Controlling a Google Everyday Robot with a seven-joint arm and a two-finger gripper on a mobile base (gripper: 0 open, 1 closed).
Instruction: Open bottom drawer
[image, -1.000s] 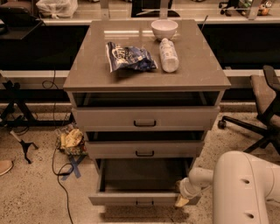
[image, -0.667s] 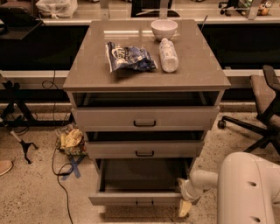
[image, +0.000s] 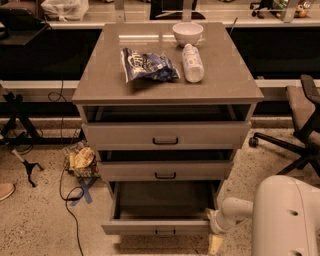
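The cabinet (image: 167, 87) has three drawers. The bottom drawer (image: 156, 227) is pulled well out, its dark inside showing, with a small dark bar handle (image: 164, 232) at the front's centre. The middle drawer (image: 165, 171) and top drawer (image: 165, 135) stand slightly ajar. My gripper (image: 215, 235) is low at the right front corner of the bottom drawer, away from the handle, at the end of my white arm (image: 287, 215).
On the cabinet top lie a blue snack bag (image: 147, 65), a white bottle on its side (image: 192, 62) and a white bowl (image: 188, 33). A crumpled bag (image: 82, 161) and cables lie on the floor at left. An office chair (image: 300, 125) stands at right.
My gripper has moved slightly down and right beside the drawer's corner. The bottom drawer stays pulled out as before.
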